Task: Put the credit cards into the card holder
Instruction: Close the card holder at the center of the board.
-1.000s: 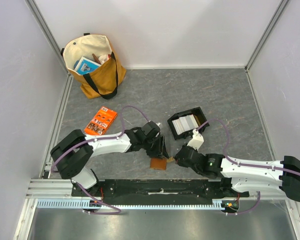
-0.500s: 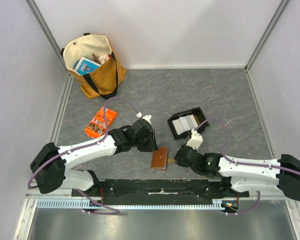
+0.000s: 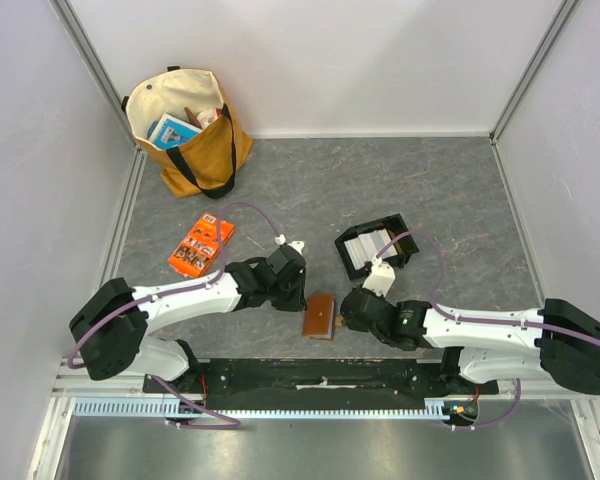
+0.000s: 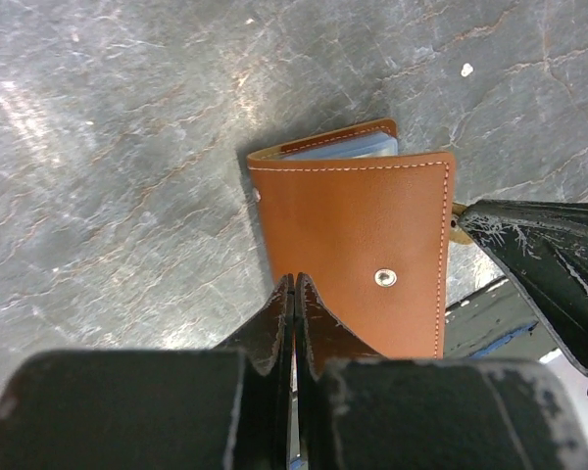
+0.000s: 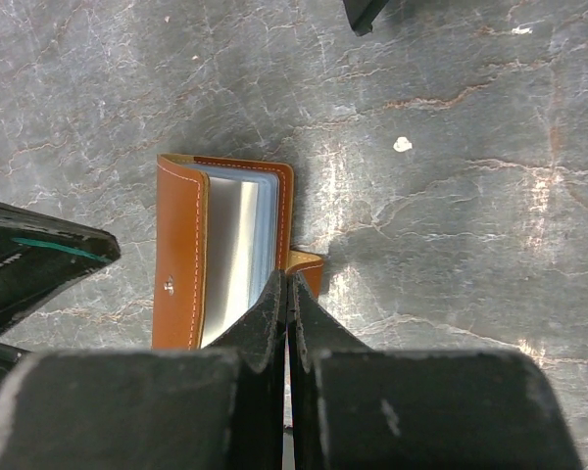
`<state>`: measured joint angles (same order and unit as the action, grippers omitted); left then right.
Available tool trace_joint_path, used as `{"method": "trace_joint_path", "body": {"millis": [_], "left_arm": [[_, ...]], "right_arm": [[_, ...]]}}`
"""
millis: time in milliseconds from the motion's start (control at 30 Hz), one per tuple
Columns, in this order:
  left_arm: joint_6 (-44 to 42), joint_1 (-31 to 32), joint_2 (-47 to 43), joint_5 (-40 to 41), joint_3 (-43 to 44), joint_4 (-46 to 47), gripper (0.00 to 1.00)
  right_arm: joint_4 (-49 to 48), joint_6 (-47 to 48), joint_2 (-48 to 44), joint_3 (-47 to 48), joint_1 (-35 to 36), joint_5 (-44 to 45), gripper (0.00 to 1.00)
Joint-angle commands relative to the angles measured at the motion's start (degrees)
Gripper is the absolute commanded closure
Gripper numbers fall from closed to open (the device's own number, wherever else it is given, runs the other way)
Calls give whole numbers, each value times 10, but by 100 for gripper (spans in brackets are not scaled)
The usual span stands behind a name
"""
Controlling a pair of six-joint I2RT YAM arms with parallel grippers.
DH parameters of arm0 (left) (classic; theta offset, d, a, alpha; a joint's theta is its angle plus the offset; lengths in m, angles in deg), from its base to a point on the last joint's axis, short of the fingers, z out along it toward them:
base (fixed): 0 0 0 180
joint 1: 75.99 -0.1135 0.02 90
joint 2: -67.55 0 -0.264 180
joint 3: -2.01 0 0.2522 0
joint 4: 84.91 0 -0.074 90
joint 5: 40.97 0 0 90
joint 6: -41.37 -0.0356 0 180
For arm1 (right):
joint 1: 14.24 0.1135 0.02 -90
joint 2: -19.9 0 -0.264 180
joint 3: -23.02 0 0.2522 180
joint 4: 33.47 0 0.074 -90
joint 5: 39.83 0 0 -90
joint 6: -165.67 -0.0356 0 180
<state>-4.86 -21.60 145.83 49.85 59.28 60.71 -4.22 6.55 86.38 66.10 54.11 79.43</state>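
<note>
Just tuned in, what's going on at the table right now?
Both claws are shut and empty. The left claw and right claw flank the card holder, which lies on the table with its cover slightly ajar. The credit cards sit in the black tray, beyond the right claw.

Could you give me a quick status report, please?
Left tool and right tool shut, tips at the card holder. Holder lies ajar. Credit cards in the black tray. Nothing blocking.

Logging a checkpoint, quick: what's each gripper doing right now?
Left gripper: closed, empty, tips over the tan-brown leather card holder.
Right gripper: closed at the holder's edge; whether it grips anything is unclear.
</note>
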Motion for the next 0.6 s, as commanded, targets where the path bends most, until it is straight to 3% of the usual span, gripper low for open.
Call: {"method": "trace_joint_path", "body": {"millis": [0,567], "left_arm": [[-23,-1,17,-40,-4,57,98],[-11,0,42,-94,-25,115,98]], "right_arm": [[2,2,5,22,-2,9,100],[2,2,-1,22,-2,13,100]]}}
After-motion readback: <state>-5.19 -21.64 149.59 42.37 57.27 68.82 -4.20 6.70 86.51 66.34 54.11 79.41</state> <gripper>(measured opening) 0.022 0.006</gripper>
